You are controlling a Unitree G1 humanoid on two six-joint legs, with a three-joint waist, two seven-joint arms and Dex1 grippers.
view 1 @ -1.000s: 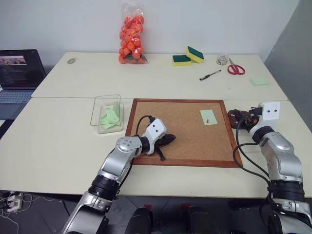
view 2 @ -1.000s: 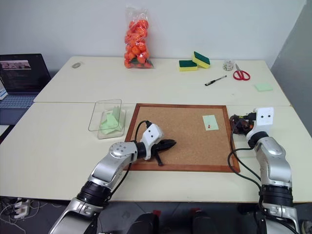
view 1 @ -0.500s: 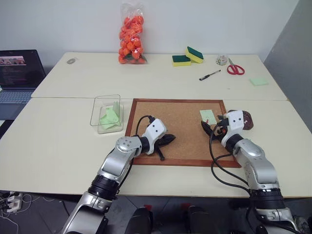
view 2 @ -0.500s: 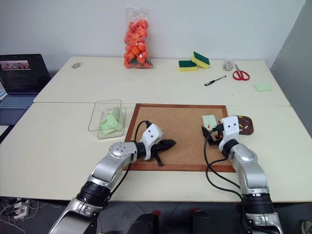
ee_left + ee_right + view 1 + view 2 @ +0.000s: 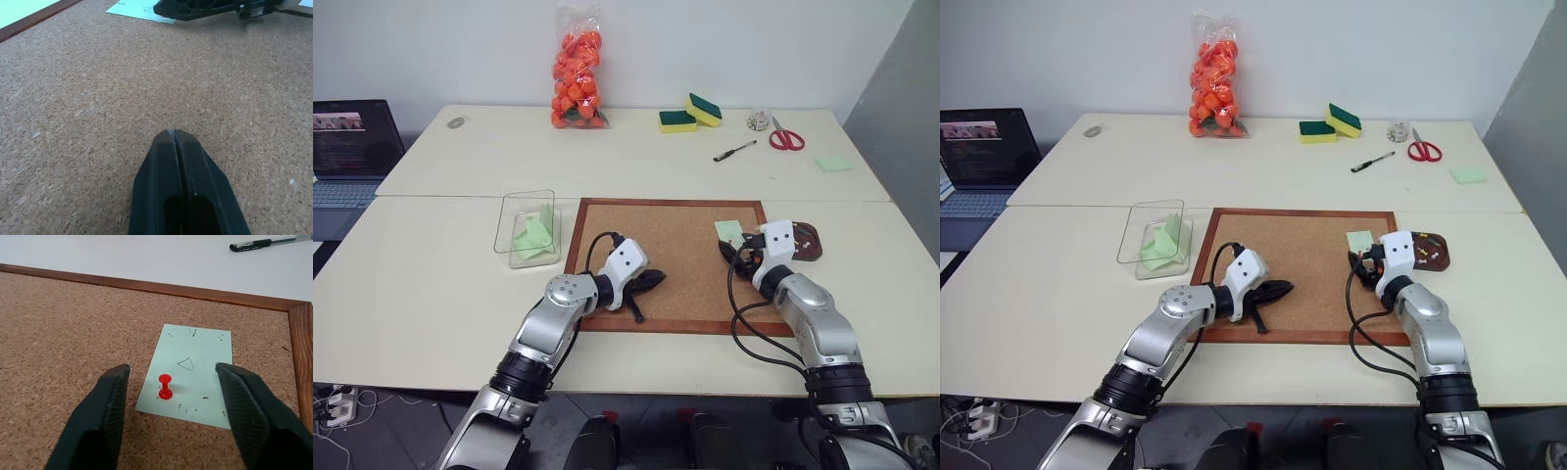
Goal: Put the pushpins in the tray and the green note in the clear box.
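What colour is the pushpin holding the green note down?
Red; the pushpin shows best in the right wrist view.

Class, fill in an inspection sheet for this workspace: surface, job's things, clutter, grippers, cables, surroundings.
Surface: pale tables, cork board on the near one.
Job's things: red pushpin pins green note to the board; tray holds pins; clear box holds crumpled green papers.
Clutter: sponges, pen, scissors, bag of orange balls.
Grippers: left gripper shut over the board; right gripper open, jaws either side of the pushpin.
Cables: black loops along the right arm.
Surroundings: laptop, white wall.
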